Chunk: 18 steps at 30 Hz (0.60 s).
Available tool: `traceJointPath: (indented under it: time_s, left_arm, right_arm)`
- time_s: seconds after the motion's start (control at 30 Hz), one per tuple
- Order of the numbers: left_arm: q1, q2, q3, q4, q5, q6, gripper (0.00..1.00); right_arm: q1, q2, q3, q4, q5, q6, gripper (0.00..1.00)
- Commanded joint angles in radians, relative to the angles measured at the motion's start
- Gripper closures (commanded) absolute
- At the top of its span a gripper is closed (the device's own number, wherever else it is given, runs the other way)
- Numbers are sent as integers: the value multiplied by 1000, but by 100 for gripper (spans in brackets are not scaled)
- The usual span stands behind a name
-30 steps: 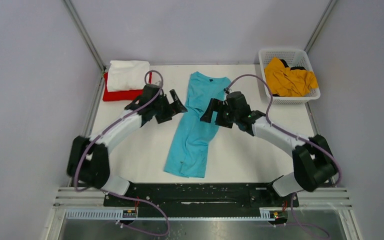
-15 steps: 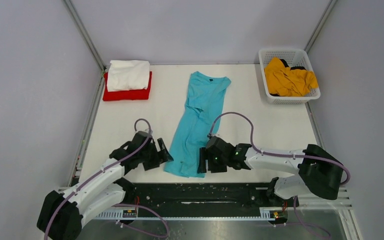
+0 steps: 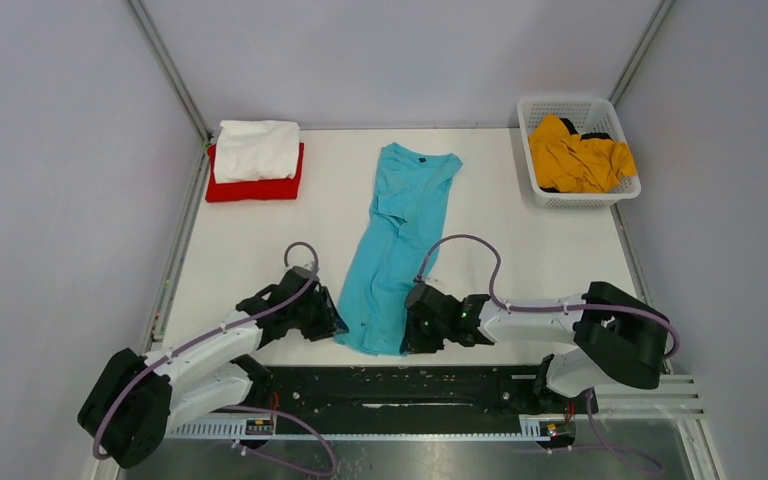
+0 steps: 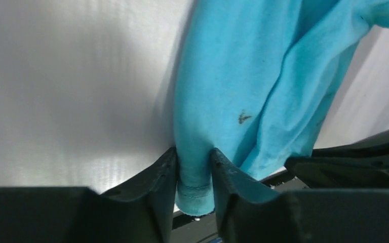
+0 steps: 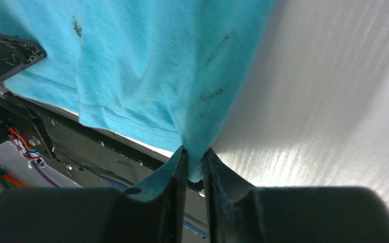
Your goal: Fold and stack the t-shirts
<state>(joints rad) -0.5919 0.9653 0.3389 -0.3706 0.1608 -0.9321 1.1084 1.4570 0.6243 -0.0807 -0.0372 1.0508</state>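
Note:
The turquoise t-shirt (image 3: pixel 400 235) lies folded lengthwise in a long strip down the middle of the table, collar at the far end. My left gripper (image 3: pixel 338 326) is shut on the near left corner of its hem (image 4: pixel 195 177), cloth bunched between the fingers. On the near right corner (image 5: pixel 195 162) my right gripper (image 3: pixel 407 333) is shut too. A folded white t-shirt (image 3: pixel 256 150) rests on a folded red t-shirt (image 3: pixel 252 188) at the far left. The mustard yellow t-shirt (image 3: pixel 575 155) is crumpled in the basket.
The white lattice basket (image 3: pixel 578 198) stands at the far right corner. The black base rail (image 3: pixel 390 385) runs just in front of the hem, along the table's near edge. Grey walls and metal frame posts close the table in on three sides.
Both arms swept from the shirt's middle down to its near hem. Both grippers, open a second ago, have closed on the hem's two corners.

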Motion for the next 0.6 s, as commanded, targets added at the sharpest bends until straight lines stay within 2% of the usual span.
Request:
traceJointPath:
  time_s: [0.0,0.03,0.07,0.2,0.37,0.57]
  left_arm:
    - [-68,69,-17,16,-3,14,77]
    - [-84,71,-17,11,4,15,93]
    - [-100,66,-19,3,10,9,100]
    - [-181,-23,-38,-98,0,-51,100]
    - [-301,-190,-79,-163,14,-188,100]
    - [-416,-254,-75,-111,-26,-279,100]
  right_arm:
    - [10,-32,-27,-40,73,36,79]
    - [10,-51,-34,-48,70,34,84]
    - [10,-67,-42,-57,59,33,88]
    - [13,-167,-113,-92,-50,48,94]
    - [39,-303,-170,-254,-116,56,94]
    - [80,-352,-196,-179,-189,51,92]
